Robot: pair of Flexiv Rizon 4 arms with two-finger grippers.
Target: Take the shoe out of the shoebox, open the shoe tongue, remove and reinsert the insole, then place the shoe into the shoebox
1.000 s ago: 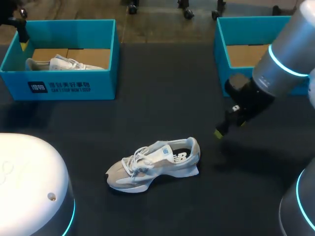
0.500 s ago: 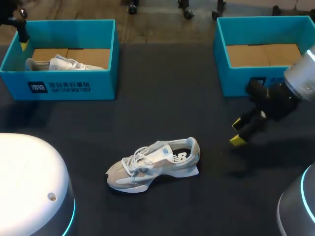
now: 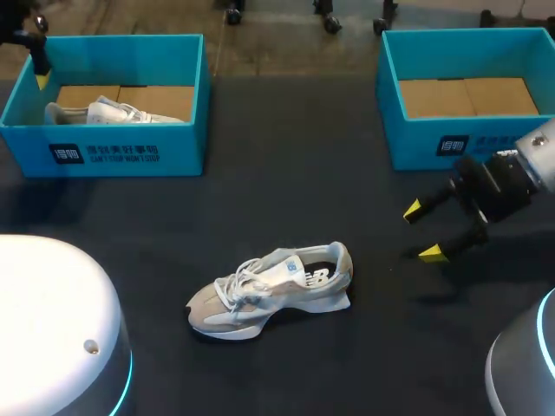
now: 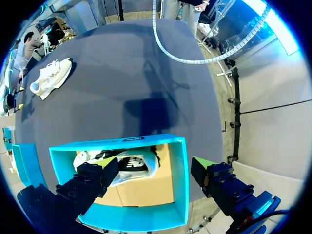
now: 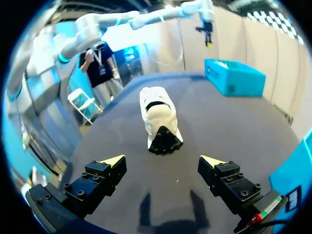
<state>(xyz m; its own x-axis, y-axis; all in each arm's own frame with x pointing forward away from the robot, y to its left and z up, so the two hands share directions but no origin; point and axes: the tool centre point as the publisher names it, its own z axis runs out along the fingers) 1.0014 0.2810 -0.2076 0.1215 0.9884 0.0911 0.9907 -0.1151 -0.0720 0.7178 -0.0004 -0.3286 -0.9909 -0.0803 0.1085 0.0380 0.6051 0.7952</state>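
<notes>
Shoe out on the worktop, right arm the nearer.
The shoe (image 3: 273, 289) stands on its sole mid-worktop (image 3: 286, 173) with its long axis left-right, toe left and heel towards the right fingers (image 3: 431, 253). Those hang spread wide and empty to its right, in front of the empty right box (image 3: 451, 143). The left fingers (image 4: 209, 173), apart and holding nothing, hover over the far-left box (image 3: 121, 152), well apart from it. The right arm looks better placed for the tongue.

Shoe (image 3: 270, 290) off-white with grey-beige toe and dark lining, table (image 3: 286, 173) black, left box (image 3: 186, 147) teal with black print and brown card floor, right box (image 3: 416, 143) likewise, boxed shoe (image 3: 104, 111) white, right gripper (image 3: 421, 232) black with yellow tips, left gripper (image 4: 155, 165) the same.
</notes>
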